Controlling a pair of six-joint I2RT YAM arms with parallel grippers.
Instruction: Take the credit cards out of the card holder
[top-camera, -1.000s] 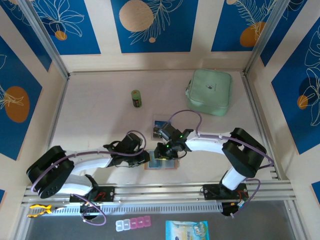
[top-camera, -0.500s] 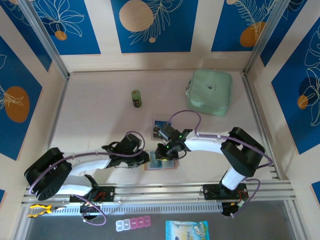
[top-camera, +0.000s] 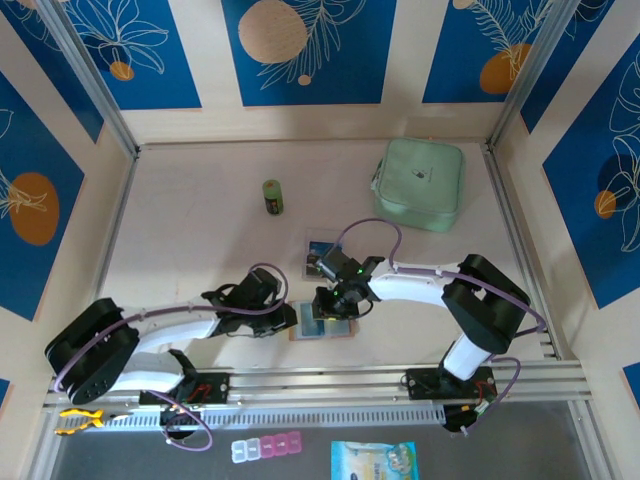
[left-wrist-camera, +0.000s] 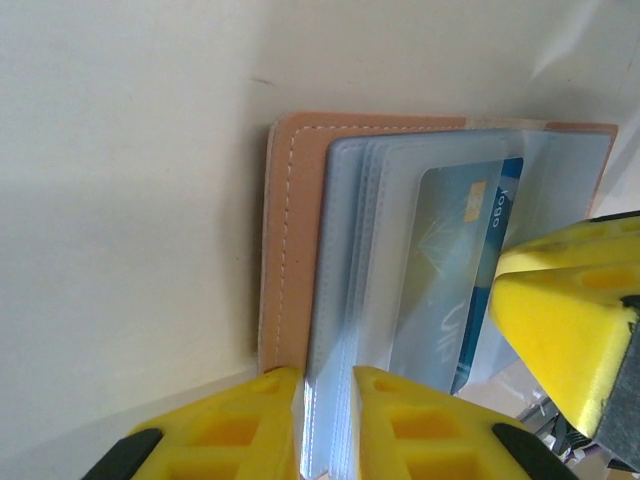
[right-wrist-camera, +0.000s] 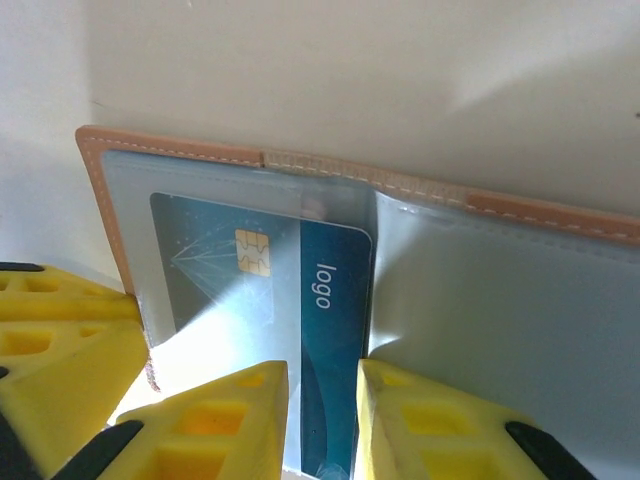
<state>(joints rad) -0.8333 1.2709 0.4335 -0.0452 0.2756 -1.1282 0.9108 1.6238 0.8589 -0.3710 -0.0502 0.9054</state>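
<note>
Pink card holder (left-wrist-camera: 290, 230) not yet gripped by the left hand (left-wrist-camera: 325, 385), closing at its edge; right hand (right-wrist-camera: 322, 375) part open over a blue credit card (right-wrist-camera: 320, 290).

- We saw a mint-green zip pouch (top-camera: 419, 184) lying flat at the far right of the pale table (top-camera: 190, 240).
- A small green cylinder (top-camera: 272, 197) sat well to its left.
- In front of the near rail we noted a pink-and-white compartment box (top-camera: 266, 446), a blue printed packet (top-camera: 373, 460) just right of it, and a yellow object (top-camera: 80, 420) far left.
</note>
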